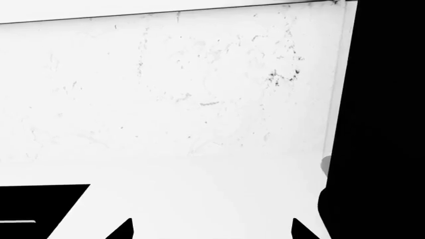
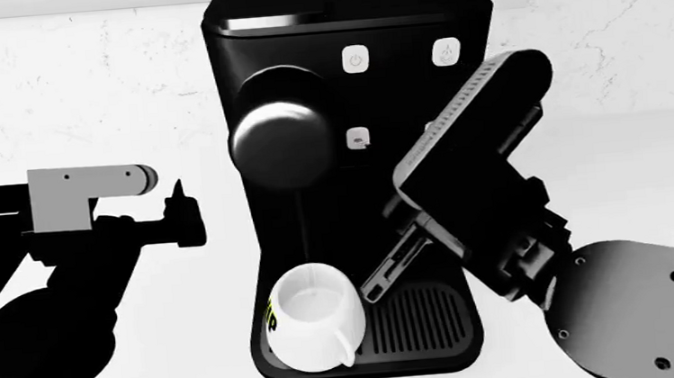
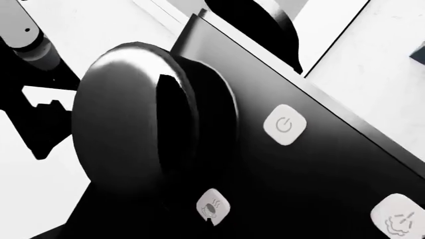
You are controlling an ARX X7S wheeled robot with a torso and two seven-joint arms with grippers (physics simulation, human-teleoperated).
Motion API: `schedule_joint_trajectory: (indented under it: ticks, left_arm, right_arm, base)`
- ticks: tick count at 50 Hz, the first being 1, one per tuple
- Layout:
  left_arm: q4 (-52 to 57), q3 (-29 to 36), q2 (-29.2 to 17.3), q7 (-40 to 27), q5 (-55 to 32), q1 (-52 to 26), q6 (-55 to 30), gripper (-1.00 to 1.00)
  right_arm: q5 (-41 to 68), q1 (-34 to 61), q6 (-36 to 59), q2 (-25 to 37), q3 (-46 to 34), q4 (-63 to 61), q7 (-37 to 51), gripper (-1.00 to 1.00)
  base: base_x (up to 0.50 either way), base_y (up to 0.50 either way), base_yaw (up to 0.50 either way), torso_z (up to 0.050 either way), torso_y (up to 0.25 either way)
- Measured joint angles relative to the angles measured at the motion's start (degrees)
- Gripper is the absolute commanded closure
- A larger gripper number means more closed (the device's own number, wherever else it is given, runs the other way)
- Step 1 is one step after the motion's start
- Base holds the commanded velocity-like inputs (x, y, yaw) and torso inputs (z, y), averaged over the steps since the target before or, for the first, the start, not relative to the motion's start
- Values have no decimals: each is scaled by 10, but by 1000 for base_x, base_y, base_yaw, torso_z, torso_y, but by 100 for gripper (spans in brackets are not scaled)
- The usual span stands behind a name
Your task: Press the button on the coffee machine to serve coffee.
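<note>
Left wrist view: mostly bare white surfaces, a large dark object at the right edge, and two dark fingertip points, apart, holding nothing.

Head view: the coffee machine (image 2: 352, 70) stands centre on the table, a white cup (image 2: 314, 315) on its drip tray (image 2: 418, 325). The left end effector (image 2: 185, 217) hovers to its left. The right arm (image 2: 470, 188) covers the machine's front; I cannot tell that end effector's opening.

Right wrist view: brew head (image 3: 126, 124) and three white buttons, close up.

head: looks down at coffee machine (image 2: 347, 152) front | right wrist: very close to its buttons (image 3: 285, 125), shared | left wrist: faces desk (image 1: 199, 99)
</note>
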Motion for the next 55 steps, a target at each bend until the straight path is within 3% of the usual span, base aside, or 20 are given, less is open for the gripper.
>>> schedule_joint_trajectory:
  ticks: [10, 20, 37, 55]
  left_arm:
    - [1, 0, -1, -1, -2, 0, 0, -100]
    - [-1, 1, 0, -2, -2, 2, 5, -100]
    - [-1, -3, -4, 0, -5, 10, 11, -100]
    - [0, -6, -8, 0, -8, 16, 15, -100]
  right_arm:
    - [79, 7, 32, 7, 42, -31, 65, 100]
    - [129, -39, -4, 42, 116, -75, 121, 100]
    - [61, -184, -274, 221, 91, -110, 202, 100]
    - [46, -301, -411, 302, 97, -72, 265, 100]
  base:
    - [0, 0, 0, 0, 0]
    - [0, 0, 0, 0, 0]
    - [0, 0, 0, 0, 0]
    - [0, 0, 0, 0, 0]
